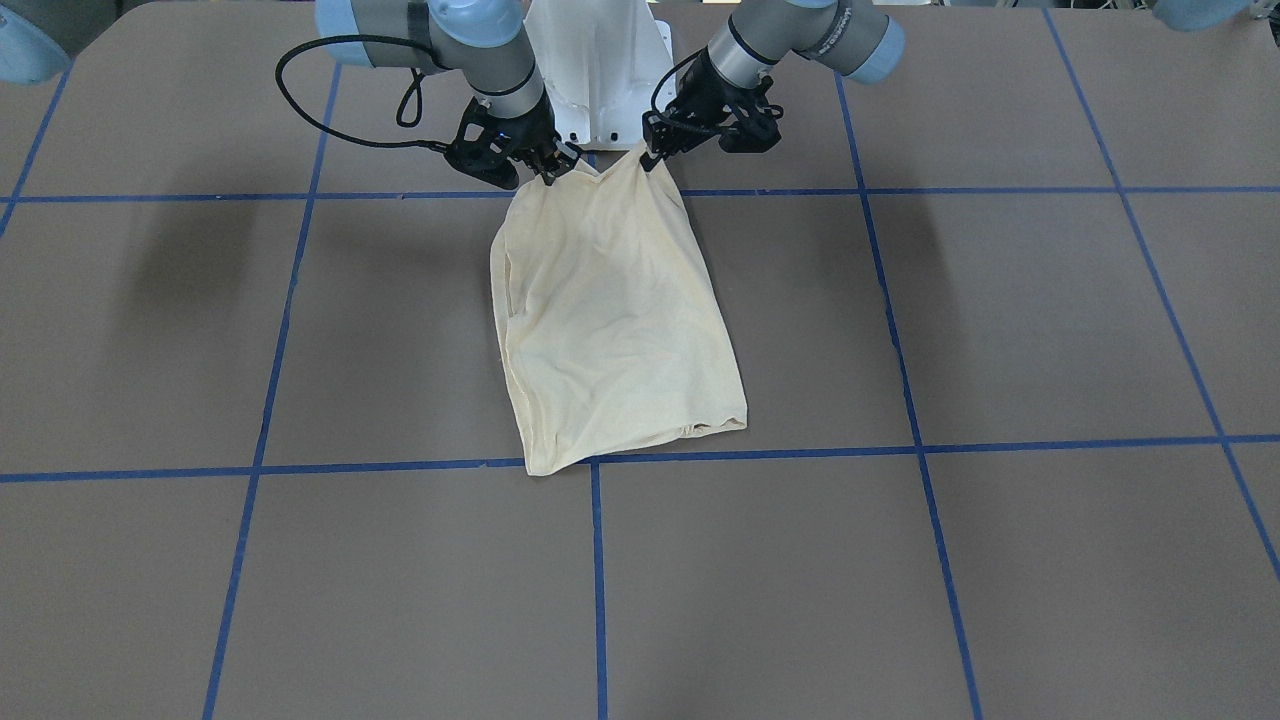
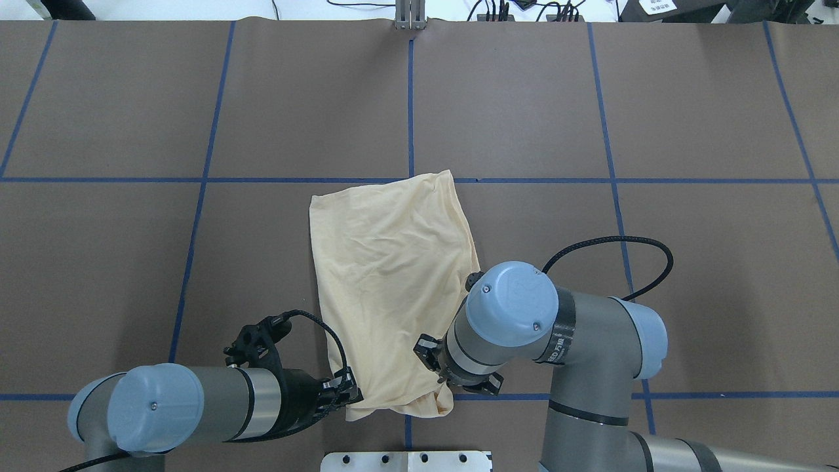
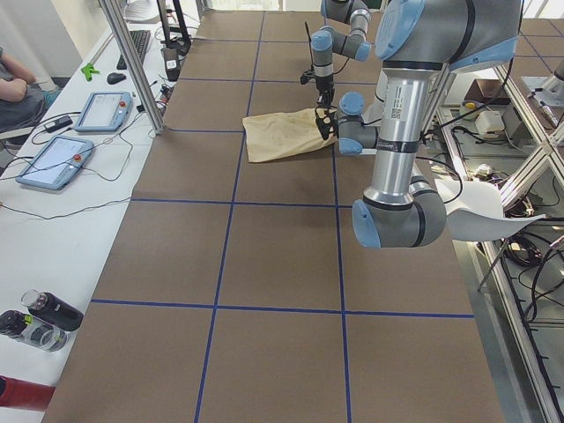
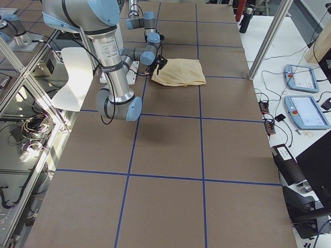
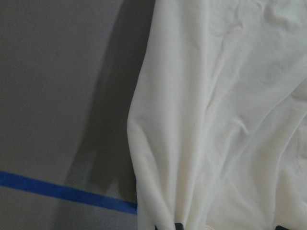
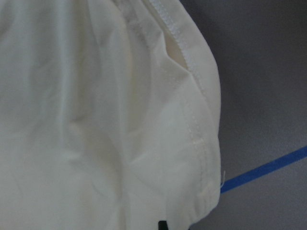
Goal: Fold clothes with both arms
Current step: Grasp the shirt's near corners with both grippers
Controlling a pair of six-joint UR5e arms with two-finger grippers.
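No text can be read for certain. On the right arm [image 2: 590,334], just right of the shirt [image 2: 393,275], a black band [image 2: 556,342] carries pale lettering, too small and warped to make out. The left arm [image 1: 800,35], above the shirt in the front-facing view, wears another black band [image 1: 836,40] with grey letters, also illegible. Far beyond the shirt, toward the overhead view's upper right corner, a white card [image 2: 655,5] bears blurred dark print.
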